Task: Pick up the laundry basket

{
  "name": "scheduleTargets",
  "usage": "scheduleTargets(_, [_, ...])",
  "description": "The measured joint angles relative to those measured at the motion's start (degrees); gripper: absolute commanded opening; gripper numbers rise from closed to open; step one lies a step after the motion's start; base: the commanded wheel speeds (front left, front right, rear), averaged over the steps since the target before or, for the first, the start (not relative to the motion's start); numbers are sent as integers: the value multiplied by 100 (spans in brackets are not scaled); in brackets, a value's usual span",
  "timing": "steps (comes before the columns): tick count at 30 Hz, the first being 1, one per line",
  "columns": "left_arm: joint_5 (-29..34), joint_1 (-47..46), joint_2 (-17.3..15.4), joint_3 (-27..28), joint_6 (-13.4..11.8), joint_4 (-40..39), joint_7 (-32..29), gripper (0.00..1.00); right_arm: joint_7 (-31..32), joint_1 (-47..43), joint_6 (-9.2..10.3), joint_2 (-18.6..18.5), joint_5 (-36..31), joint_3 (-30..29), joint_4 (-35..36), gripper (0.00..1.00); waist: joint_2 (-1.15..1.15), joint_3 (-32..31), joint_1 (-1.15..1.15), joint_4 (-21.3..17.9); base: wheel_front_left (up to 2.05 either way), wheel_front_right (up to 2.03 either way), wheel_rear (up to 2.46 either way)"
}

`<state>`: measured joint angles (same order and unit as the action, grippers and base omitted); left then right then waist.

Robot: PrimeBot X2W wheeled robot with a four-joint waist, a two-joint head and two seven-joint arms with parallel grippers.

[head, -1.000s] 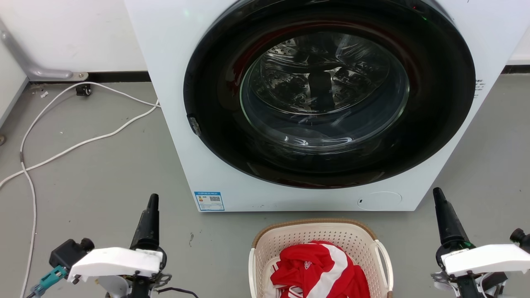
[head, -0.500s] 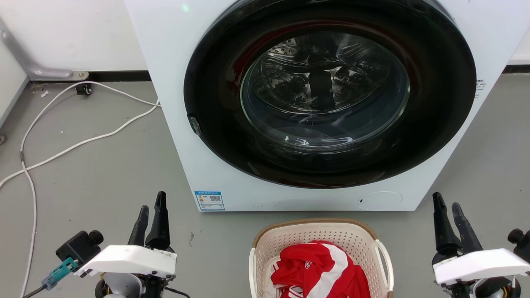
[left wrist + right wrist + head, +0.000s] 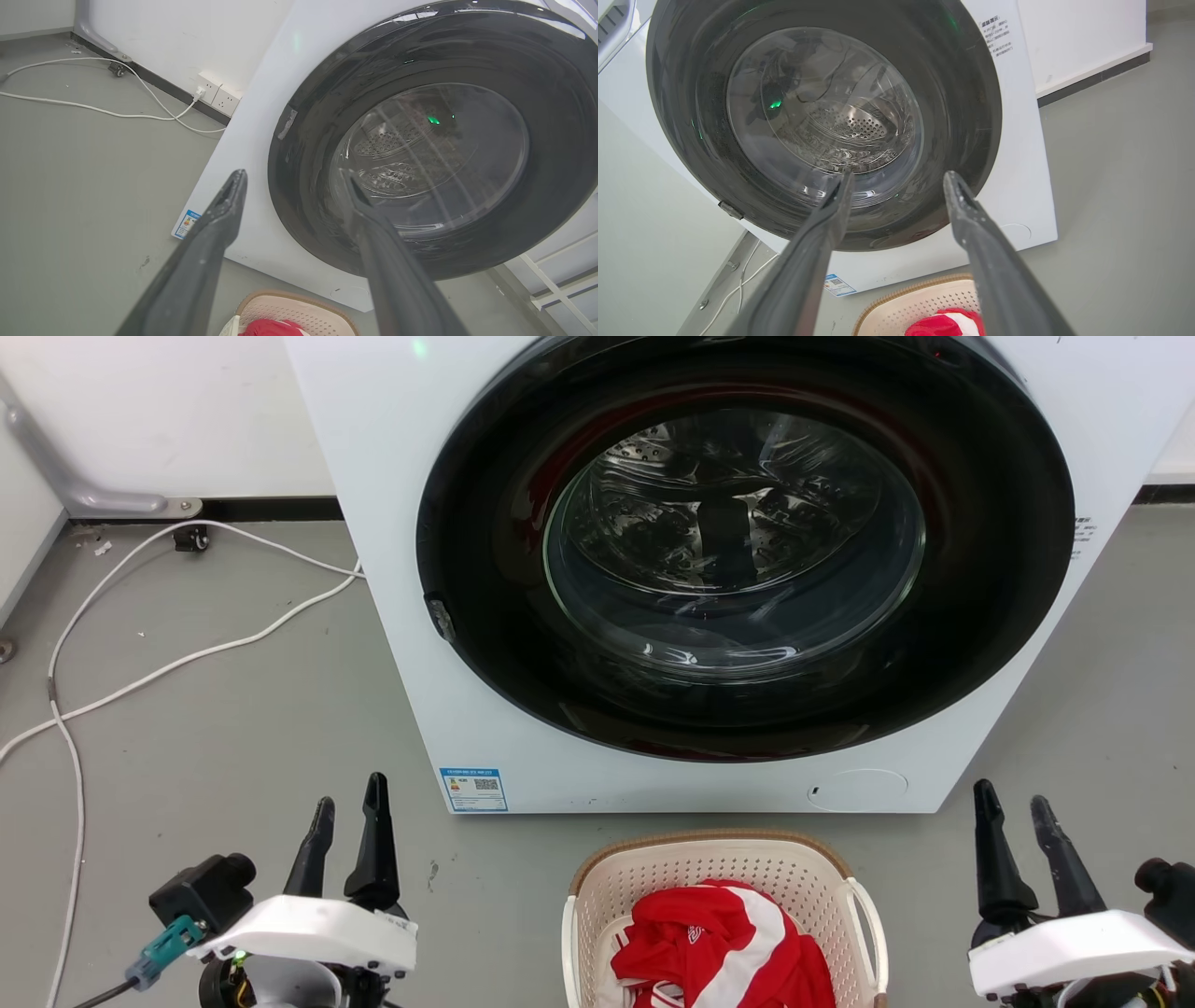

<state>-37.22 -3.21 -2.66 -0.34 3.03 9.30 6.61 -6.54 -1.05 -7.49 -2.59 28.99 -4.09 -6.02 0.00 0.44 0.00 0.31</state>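
Left gripper (image 3: 349,793) lower left, right gripper (image 3: 1011,793) lower right: fingers spread apart, holding nothing. Laundry basket (image 3: 653,873) bottom middle, between them, likely so each takes one side.

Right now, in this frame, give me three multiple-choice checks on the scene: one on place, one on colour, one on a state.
1. Where is the laundry basket?
A) on the floor in front of the washer
B) on top of the washer
C) on a shelf

2. What colour is the garment in the basket?
A) blue
B) red and white
C) green

3. How do the left gripper's fingers stand?
A) shut on the basket's rim
B) apart, holding nothing
C) shut on a sock

Answers:
1 A: the basket stands on the grey floor just below the washer's front.
2 B: red cloth with white bands lies in it.
3 B: the left wrist view shows a gap between the fingers with nothing in it.
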Motion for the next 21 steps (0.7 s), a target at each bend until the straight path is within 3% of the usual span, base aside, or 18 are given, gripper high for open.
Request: scheduleTargets(21, [1287, 86, -5, -146, -58, 88, 318, 100, -311, -141, 0, -4, -1378, -81, 125, 100, 0, -3, 0, 34, 0, 0, 0])
